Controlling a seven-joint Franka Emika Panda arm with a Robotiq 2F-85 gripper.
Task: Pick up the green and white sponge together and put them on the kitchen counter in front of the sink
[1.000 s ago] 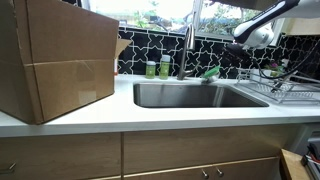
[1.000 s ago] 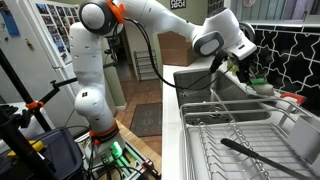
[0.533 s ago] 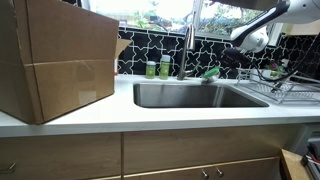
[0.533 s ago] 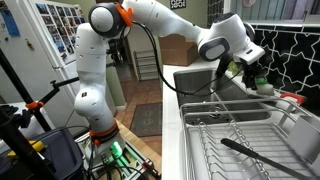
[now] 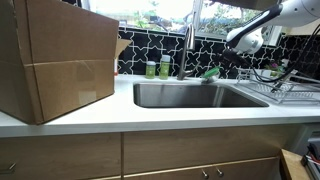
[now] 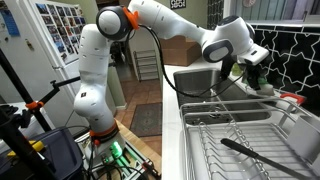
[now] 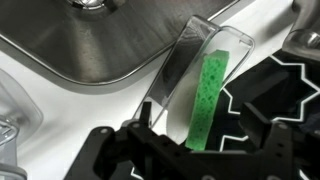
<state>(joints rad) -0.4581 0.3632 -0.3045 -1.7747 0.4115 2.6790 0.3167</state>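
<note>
The green and white sponge (image 7: 208, 95) stands on edge in a clear holder at the back rim of the sink (image 7: 90, 50), against the black tiled wall. It also shows in both exterior views (image 5: 211, 72) (image 6: 259, 82). My gripper (image 7: 195, 140) is open, its fingers either side of the sponge's near end, not touching it. In an exterior view the gripper (image 5: 236, 48) hangs above and right of the sponge. The stainless sink (image 5: 195, 95) lies in the white kitchen counter (image 5: 150, 115), with a chrome faucet (image 5: 186, 48) behind it.
A large cardboard box (image 5: 55, 60) stands on the counter. Two green-labelled bottles (image 5: 157, 68) stand behind the sink. A wire dish rack (image 5: 290, 88) (image 6: 240, 140) sits beside the sink with a dark utensil in it.
The arm has moved the gripper toward the back wall and closer to the sponge. The sponge has not moved.
</note>
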